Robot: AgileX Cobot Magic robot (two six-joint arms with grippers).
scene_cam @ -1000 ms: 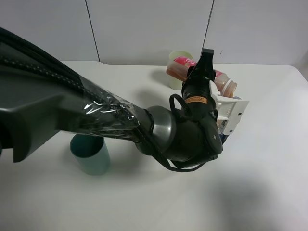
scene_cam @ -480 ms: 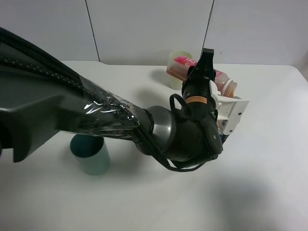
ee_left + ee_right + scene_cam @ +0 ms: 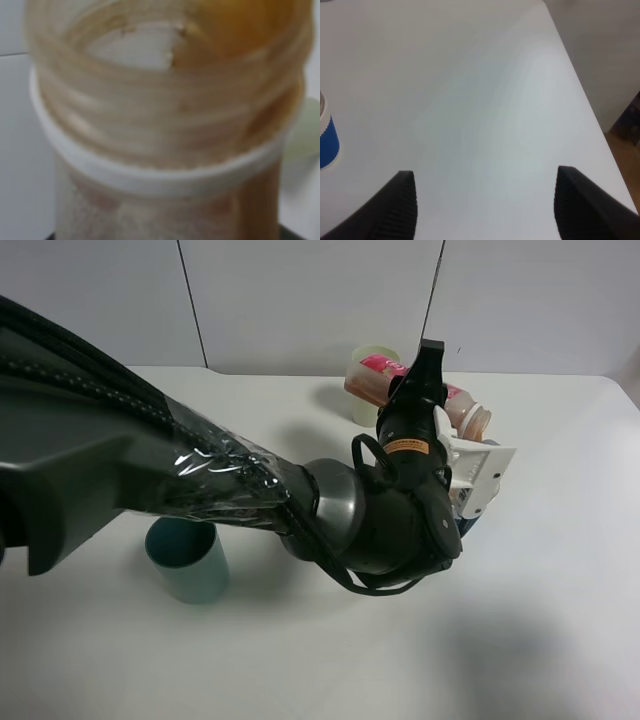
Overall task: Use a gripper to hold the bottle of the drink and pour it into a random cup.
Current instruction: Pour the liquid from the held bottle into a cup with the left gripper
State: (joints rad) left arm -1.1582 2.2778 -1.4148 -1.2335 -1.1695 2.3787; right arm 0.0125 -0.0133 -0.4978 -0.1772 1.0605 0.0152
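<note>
the left tool (image 3: 478, 472), a white claw on the end of a bulky black arm (image 3: 200, 480) that reaches across the tabletop (image 3: 560, 600), is closed tight on the bottle (image 3: 455, 408). the bottle is up off the tabletop and tipped well over, nearly on its side. its open neck points toward the right of the high view, and its red label end is toward the green cup (image 3: 362, 390) behind it. reddish-brown drink (image 3: 476, 423) sits in the neck. in the left wrist view the blurred mouth fills the picture, with liquid along one side. the cup (image 3: 468, 528) stands under the claw, only a blue sliver showing past the arm; i cannot tell if anything runs into it. a teal cup (image 3: 188, 558) stands well apart on the left. the right tool (image 3: 485, 175) hangs over the tabletop, its two dark fingers (image 3: 400, 205) wide apart and holding nothing.
</note>
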